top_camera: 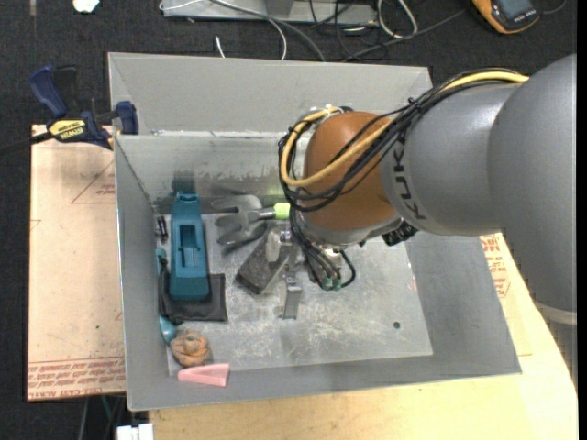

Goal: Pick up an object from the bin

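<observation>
The arm reaches in from the right and its orange wrist cover (344,177) hangs over the middle of the bin (367,337). The jaws sit below it, close to the floor. Whether they are released or clenched I cannot tell, since the wrist and its cables hide most of them. Nothing can be seen caught between them.

The nearest thing is a dark grey block (260,269), lying tilted on the bin floor near the middle, just beside the jaws on their left. I judge this to be the likeliest pick. Just behind it lies a grey pronged toy (237,218) with a green handle (281,211), close enough to be caught by mistake. A teal plastic tool (188,244) on a black base (204,305) stands along the left wall. A brown lump (191,345) and a pink wedge (204,375) lie in the near left corner, well apart from the jaws.

To do the grasp well, the jaws should be centred over the block rather than over its right edge. They should be turned to span its narrower sides and lowered until they bracket it without jamming on the metal floor. They should close only when the block is squarely between them and the pronged toy is outside, and then lift straight up, clear of the walls.
</observation>
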Controlling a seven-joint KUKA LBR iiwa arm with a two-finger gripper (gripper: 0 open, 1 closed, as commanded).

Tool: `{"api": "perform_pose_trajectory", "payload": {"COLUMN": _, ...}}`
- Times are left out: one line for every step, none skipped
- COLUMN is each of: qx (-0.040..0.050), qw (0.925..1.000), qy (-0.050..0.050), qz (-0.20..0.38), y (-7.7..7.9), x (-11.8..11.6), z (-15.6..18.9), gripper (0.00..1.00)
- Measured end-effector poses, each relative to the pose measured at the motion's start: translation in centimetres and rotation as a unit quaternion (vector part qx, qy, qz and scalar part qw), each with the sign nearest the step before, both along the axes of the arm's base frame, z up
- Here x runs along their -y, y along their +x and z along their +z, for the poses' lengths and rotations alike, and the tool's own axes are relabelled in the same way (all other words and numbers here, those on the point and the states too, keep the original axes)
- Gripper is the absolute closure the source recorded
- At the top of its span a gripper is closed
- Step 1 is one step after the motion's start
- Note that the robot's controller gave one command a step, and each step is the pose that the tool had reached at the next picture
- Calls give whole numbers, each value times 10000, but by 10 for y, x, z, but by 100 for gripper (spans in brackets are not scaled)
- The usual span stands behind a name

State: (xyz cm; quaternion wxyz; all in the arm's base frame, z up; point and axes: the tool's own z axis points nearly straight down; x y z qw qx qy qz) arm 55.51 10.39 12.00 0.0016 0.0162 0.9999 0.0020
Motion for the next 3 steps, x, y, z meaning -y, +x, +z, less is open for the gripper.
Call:
{"api": "perform_pose_trajectory", "payload": {"qx": -21, "qw": 9990, "qy": -9, "qz": 448, "y": 14, "x": -23, "z": 12, "gripper": 0}}
{"api": "perform_pose_trajectory", "payload": {"qx": 35, "qw": 9995, "qy": 3, "qz": 320, "y": 61, "x": 16, "z": -31, "gripper": 0}}
{"api": "perform_pose_trajectory", "payload": {"qx": 60, "qw": 9978, "qy": 15, "qz": 667, "y": 70, "x": 3, "z": -42, "gripper": 100}}
